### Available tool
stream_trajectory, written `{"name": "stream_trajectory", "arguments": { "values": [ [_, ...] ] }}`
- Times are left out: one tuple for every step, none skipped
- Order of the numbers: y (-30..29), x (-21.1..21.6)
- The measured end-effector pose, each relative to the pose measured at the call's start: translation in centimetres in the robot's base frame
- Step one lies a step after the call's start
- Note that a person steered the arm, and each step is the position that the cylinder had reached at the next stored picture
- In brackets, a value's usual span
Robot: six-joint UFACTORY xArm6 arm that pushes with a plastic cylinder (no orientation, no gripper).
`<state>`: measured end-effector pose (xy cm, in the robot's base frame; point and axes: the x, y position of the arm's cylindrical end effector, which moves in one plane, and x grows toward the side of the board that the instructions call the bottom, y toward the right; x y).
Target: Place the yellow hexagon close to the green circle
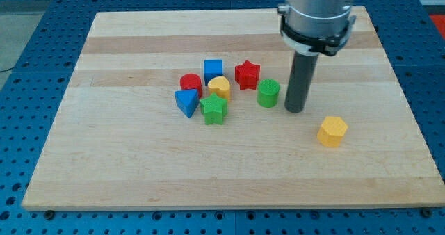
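Note:
The yellow hexagon (pixel 332 131) lies alone on the wooden board (pixel 139 165), toward the view's lower right. The green circle (pixel 268 94) stands at the right end of the block cluster near the board's middle. My tip (pixel 295 110) rests on the board just right of the green circle, with a small gap between them. It is up and to the left of the yellow hexagon, apart from it. The dark rod rises from the tip to the grey arm housing (pixel 318 12) at the view's top.
Left of the green circle are a red star (pixel 247 74), a blue cube (pixel 213 70), a yellow heart-like block (pixel 219 87), a red cylinder (pixel 190 84), a blue triangle (pixel 185 102) and a green star (pixel 214 110), packed close together.

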<state>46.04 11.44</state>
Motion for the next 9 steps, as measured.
{"name": "stream_trajectory", "arguments": {
  "values": [
    [7.5,0.6],
    [11.5,6.5],
    [9.8,8.1],
    [7.4,7.8],
    [6.6,7.4],
    [5.8,6.7],
    [4.3,5.7],
    [3.2,4.1],
    [0.9,4.1]
  ]
}}
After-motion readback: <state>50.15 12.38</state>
